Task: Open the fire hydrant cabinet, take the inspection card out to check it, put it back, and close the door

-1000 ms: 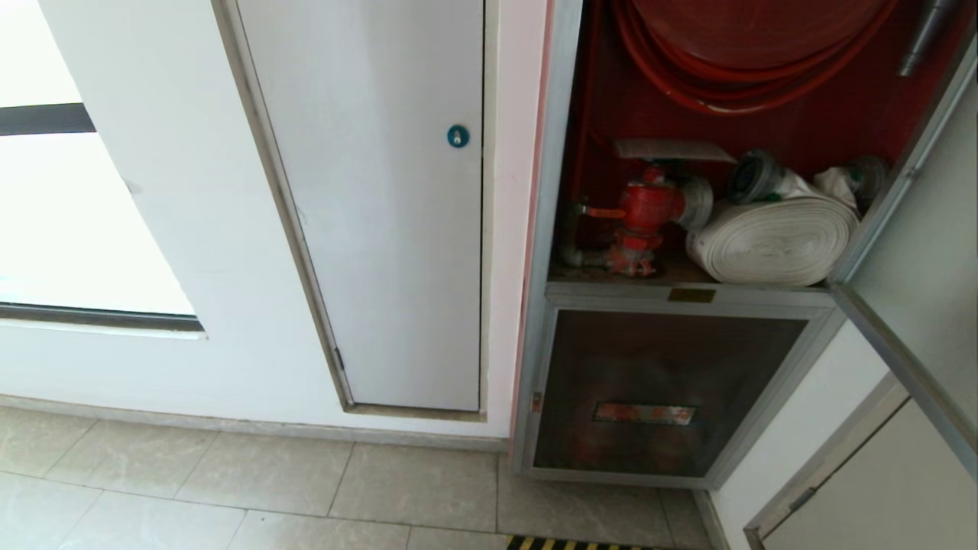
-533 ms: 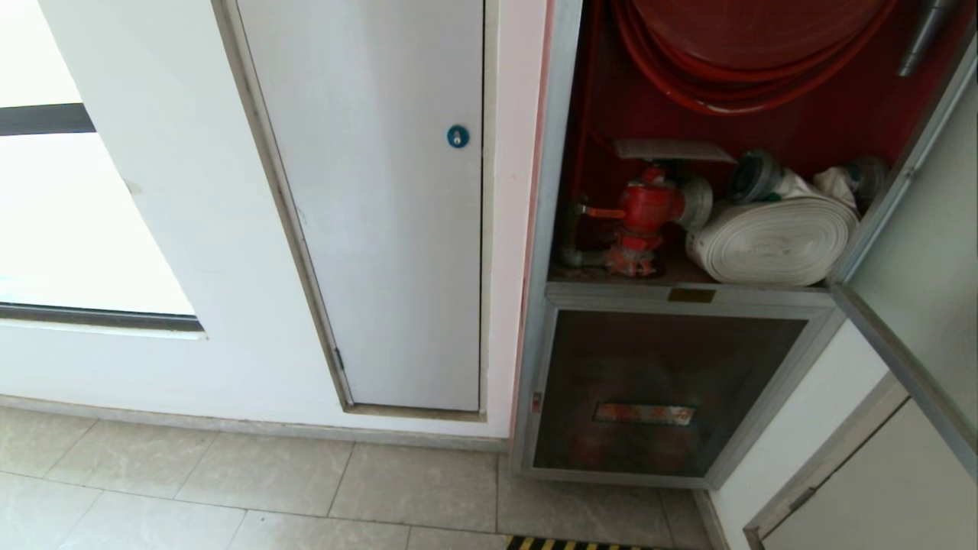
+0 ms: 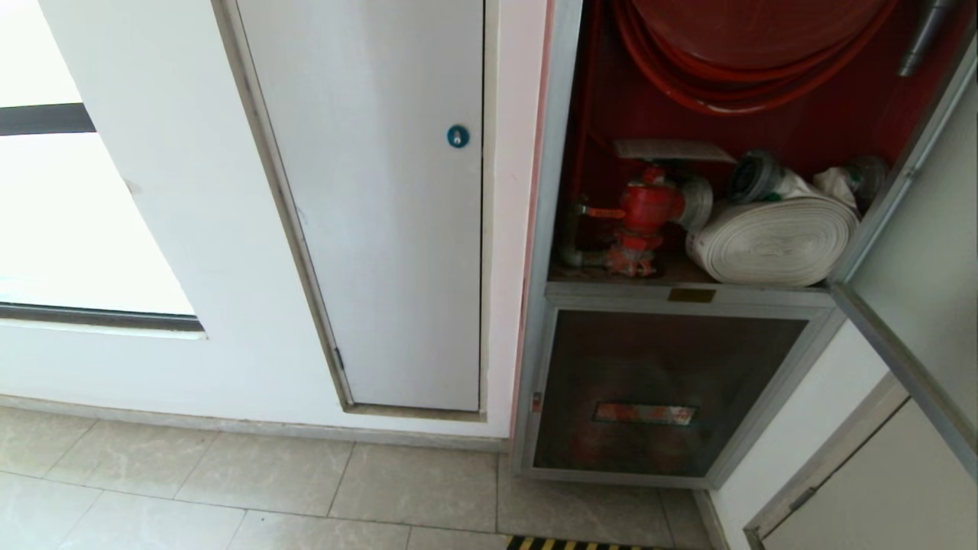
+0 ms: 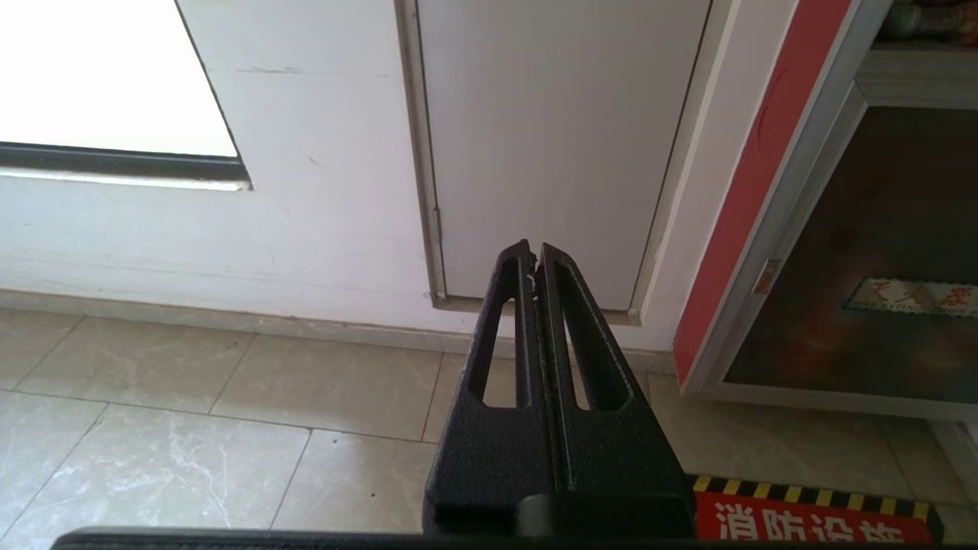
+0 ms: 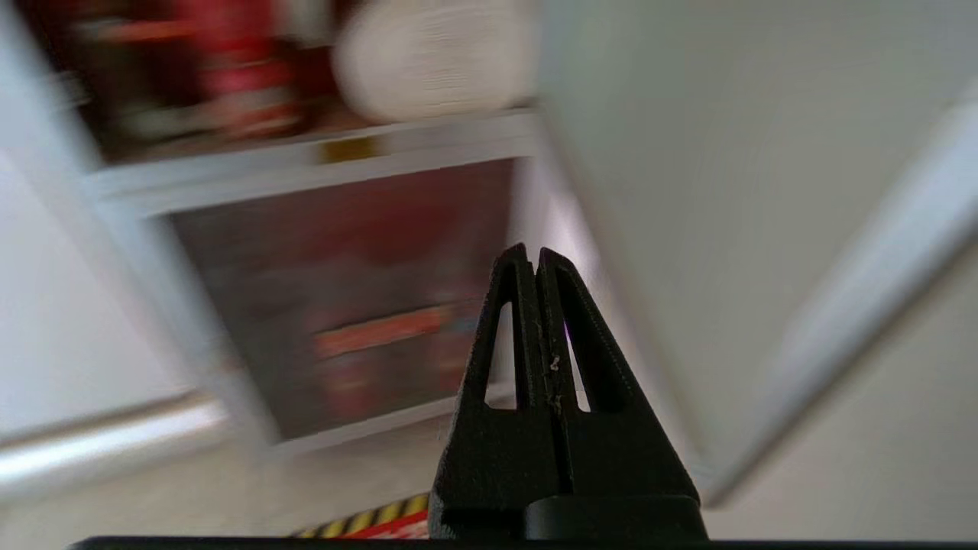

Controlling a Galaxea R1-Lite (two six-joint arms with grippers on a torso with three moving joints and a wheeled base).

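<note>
The fire hydrant cabinet [image 3: 547, 229] stands open, showing its red interior, a red hose reel [image 3: 749, 46], a red valve [image 3: 646, 208] and a white rolled hose [image 3: 775, 241]. The inspection card [image 3: 672, 149] lies flat just above the valve. The door [image 3: 913, 260] is swung out to the right, and its pale inner face fills the right wrist view as the door [image 5: 688, 176]. Neither arm shows in the head view. My right gripper [image 5: 532, 252] is shut and empty, low before the cabinet's lower panel. My left gripper [image 4: 532, 248] is shut and empty, pointing at the wall's foot.
A plain white panel with a blue round lock [image 3: 457, 136] is left of the cabinet. Below the open compartment sits a smaller dark glass panel with a red label strip [image 3: 646, 413]. A yellow-black striped floor marking [image 3: 565, 544] lies on the tiles in front.
</note>
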